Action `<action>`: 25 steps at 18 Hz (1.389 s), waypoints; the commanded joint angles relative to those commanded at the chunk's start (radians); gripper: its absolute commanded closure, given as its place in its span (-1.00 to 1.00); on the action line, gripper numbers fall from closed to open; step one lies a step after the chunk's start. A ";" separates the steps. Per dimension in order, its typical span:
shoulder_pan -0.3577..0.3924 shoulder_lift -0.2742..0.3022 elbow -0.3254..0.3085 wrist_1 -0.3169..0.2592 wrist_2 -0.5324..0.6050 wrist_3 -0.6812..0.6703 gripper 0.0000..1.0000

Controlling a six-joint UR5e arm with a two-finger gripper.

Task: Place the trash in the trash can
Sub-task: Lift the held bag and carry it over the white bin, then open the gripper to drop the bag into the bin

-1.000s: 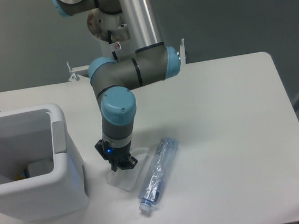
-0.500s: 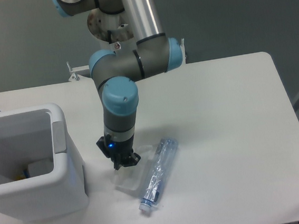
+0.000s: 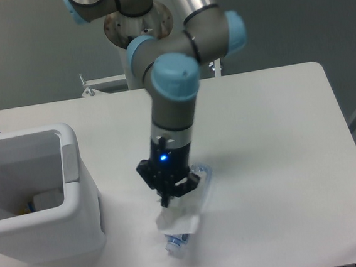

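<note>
**Wrapper pinched above the bottle**

White tabletop (image 3: pixel 273 137) fills most of the view, with a grey floor behind it. At the left edge sits the trash can (image 3: pixel 77 200), a big white bin with a thick rim and a grey-white side panel; some small pale items lie at its bottom, too dim to name. The arm (image 3: pixel 176 83), grey with light blue joint caps, reaches down over the middle of the table, a blue light glowing on its wrist. Its gripper (image 3: pixel 167 202) has its fingers pressed together on the top edge of the paper wrapper (image 3: pixel 177 222), which hangs below them, crumpled and white, raised off the surface. Directly under and behind the wrapper lies the plastic bottle (image 3: pixel 199 185) on the table, mostly hidden by wrapper and gripper; its capped end (image 3: pixel 172 247) pokes out below. Both trash items are well to the right of the can.
</note>
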 joint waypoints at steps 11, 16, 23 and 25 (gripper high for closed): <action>-0.096 0.158 0.048 0.000 -0.034 -0.161 0.80; -0.193 0.192 0.019 0.000 -0.031 -0.172 0.79; -0.319 0.192 -0.020 0.000 -0.028 -0.172 0.73; -0.342 0.196 -0.039 0.000 -0.028 -0.171 0.54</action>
